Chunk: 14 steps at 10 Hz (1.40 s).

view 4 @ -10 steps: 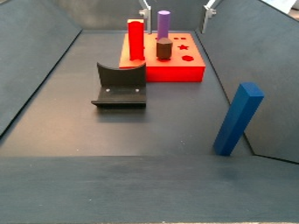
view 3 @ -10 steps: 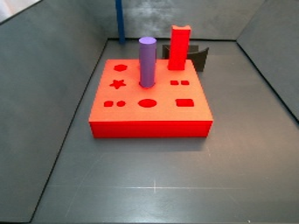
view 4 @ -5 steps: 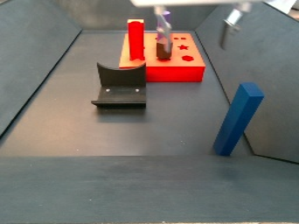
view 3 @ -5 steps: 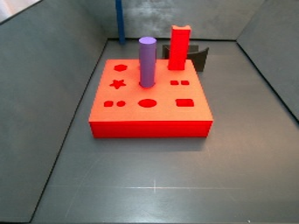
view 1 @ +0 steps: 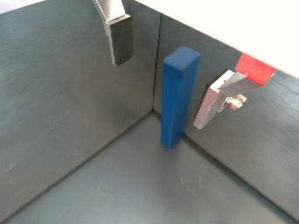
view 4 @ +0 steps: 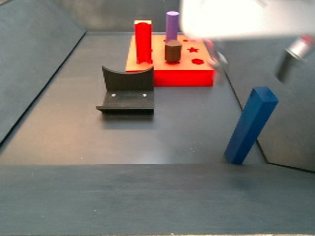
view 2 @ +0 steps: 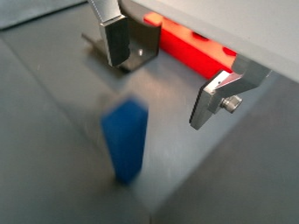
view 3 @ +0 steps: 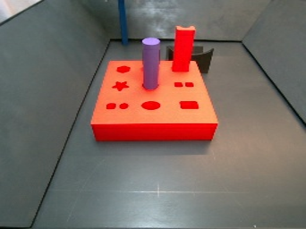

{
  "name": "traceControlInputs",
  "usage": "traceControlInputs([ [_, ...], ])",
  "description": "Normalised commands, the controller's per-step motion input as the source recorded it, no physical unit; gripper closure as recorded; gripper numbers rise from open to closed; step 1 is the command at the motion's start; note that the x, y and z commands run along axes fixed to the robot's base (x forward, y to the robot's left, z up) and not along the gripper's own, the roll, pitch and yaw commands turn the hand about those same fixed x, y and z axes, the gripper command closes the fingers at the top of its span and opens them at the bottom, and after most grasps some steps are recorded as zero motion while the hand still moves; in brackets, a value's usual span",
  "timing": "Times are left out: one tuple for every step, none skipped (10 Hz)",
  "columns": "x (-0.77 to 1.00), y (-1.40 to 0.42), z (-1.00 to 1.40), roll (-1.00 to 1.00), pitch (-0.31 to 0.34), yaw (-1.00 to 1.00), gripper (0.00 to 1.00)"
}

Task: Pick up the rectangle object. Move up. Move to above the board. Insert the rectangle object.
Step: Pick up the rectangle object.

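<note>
The board (view 3: 153,106) serves as the landmark: a thick red block lying on the dark surface (view 3: 156,179), with a star, circles and rectangles cut into its top. A purple cylinder (view 3: 150,63) stands upright in one of its holes, and a red post (view 3: 183,47) stands upright near the board's far edge. The fixture (view 4: 125,90) sits on the surface just beside the board, apart from it.

The rectangle object (view 4: 250,125) is well away from the board, standing on end on the surface close to a grey side wall (view 4: 289,111). In a side view (view 3: 121,19) only a thin blue strip of it shows, beyond the board's far side. Nothing touches it.

The tool (view 1: 163,63) hangs above the rectangle object, released, its two silver fingers (view 1: 119,37) spread wide with the bar's top showing in the gap between them but not touching either plate. In a wrist view (view 2: 173,74) the bar (view 2: 125,143) looks blurred below the spread fingers, with the board (view 2: 197,45) and the fixture (view 2: 142,44) beyond. In a side view the tool (view 4: 264,37) is a blur between the board and the bar, higher than both.
</note>
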Motion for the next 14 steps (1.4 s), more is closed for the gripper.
traceControlInputs([
  [-0.42,0.5,-0.34,-0.1,-0.087,0.0,0.0],
  [0.0,0.39,-0.38,-0.06,-0.046,0.0,0.0],
  [0.05,0.39,-0.42,-0.03,-0.03,0.0,0.0],
  [0.0,0.39,-0.4,-0.03,-0.034,0.0,0.0],
  [0.0,0.35,-0.34,-0.05,-0.031,0.0,0.0],
  [0.01,0.28,-0.27,-0.1,-0.029,0.0,0.0],
  [0.0,0.19,-0.22,-0.17,-0.053,0.0,0.0],
  [0.0,0.12,-0.13,-0.32,-0.097,0.0,0.0],
  [0.02,0.09,0.0,-0.37,-0.139,0.0,0.0],
  [0.02,0.05,0.0,-0.33,-0.131,0.0,0.0],
  [0.09,0.0,0.08,-0.2,-0.047,0.0,0.0],
  [0.12,-0.03,0.02,-0.14,-0.039,0.0,0.0],
  [0.17,-0.06,0.0,-0.04,0.0,0.0,0.0],
  [0.13,-0.03,0.0,-0.01,0.0,0.0,0.0],
])
